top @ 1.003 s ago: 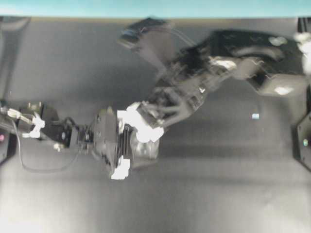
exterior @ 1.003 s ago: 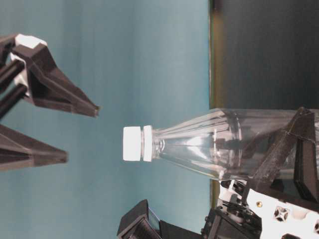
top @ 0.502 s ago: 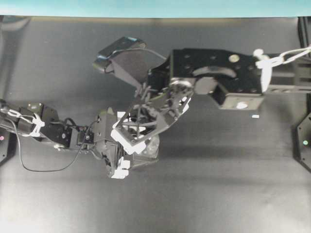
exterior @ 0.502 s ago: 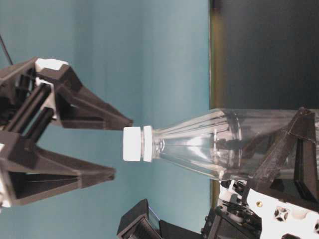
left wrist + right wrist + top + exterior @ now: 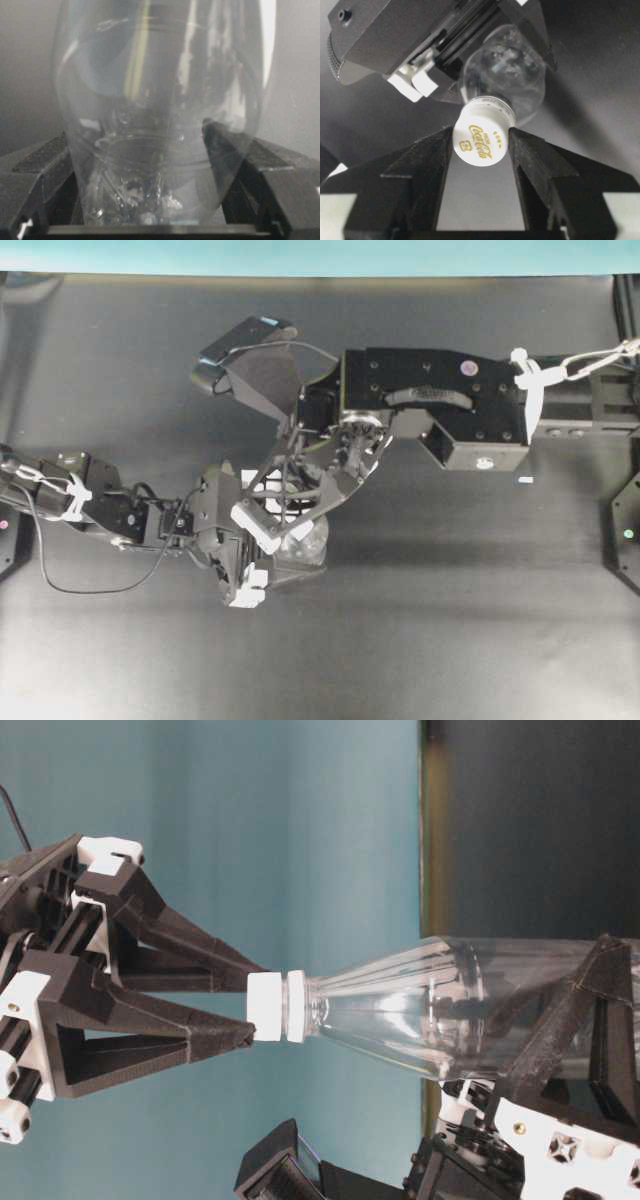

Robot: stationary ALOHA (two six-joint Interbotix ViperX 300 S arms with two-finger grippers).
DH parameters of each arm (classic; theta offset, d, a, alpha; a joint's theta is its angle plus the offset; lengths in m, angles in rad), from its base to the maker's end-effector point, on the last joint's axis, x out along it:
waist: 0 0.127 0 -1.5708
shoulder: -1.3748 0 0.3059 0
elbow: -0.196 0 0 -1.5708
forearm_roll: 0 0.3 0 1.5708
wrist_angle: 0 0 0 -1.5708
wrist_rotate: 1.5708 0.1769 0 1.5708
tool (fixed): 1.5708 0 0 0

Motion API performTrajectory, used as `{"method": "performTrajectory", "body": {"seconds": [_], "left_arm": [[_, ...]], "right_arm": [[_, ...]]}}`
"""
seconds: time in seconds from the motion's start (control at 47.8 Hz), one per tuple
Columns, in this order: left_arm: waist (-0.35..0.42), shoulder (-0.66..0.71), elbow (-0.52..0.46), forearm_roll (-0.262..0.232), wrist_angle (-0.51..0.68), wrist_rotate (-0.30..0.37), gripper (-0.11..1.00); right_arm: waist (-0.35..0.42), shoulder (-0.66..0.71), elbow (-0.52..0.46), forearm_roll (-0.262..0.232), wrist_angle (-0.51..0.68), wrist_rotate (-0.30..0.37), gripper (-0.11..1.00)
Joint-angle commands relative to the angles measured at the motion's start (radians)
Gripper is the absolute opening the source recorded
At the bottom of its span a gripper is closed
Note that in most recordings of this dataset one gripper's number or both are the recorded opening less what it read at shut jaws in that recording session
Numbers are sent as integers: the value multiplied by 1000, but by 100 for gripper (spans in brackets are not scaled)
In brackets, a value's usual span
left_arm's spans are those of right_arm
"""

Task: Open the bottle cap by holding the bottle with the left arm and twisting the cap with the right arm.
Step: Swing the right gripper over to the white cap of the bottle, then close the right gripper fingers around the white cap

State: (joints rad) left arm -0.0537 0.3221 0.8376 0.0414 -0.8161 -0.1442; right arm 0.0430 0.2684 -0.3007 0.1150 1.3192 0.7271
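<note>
Over a dark worktop (image 5: 480,600): clear plastic bottle (image 5: 430,1005) clamped at its body by the left end effector (image 5: 160,175); right end effector (image 5: 481,142) narrowed around the white Coca-Cola cap (image 5: 482,140), fingertips (image 5: 232,1036) at its sides.

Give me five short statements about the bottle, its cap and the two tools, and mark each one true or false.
1. The left tool is clamped on the lower body of the bottle. True.
2. The cap has come off the bottle. False: it sits on the neck.
3. The right tool has a finger on each side of the cap. True.
4. The cap is blue. False: it is white, with gold lettering on top.
5. The bottle is full of dark liquid. False: it is clear and looks empty.
</note>
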Motion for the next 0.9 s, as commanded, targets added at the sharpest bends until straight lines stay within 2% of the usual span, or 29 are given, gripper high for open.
{"method": "performTrajectory", "body": {"seconds": [0.0, 0.125, 0.251, 0.585, 0.606, 0.732, 0.878], "left_arm": [[-8, 3, 2, 5, 9, -2, 80], [-8, 3, 0, 3, 20, 0, 80], [-8, 3, 0, 3, 25, 0, 80], [-8, 3, 2, 3, 25, 0, 80], [-8, 3, 2, 5, 25, 0, 80], [-8, 3, 2, 5, 25, 0, 80], [-8, 3, 2, 3, 25, 0, 80]], "right_arm": [[12, 2, -9, -3, 3, -32, 37], [18, 5, -18, -2, 11, -114, 37], [20, 17, -48, -3, 44, -261, 37], [11, 58, -143, -3, 172, -792, 37], [11, 61, -149, -3, 175, -841, 37], [11, 63, -152, -8, 176, -1017, 37], [14, 64, -149, -32, 173, -1192, 37]]}}
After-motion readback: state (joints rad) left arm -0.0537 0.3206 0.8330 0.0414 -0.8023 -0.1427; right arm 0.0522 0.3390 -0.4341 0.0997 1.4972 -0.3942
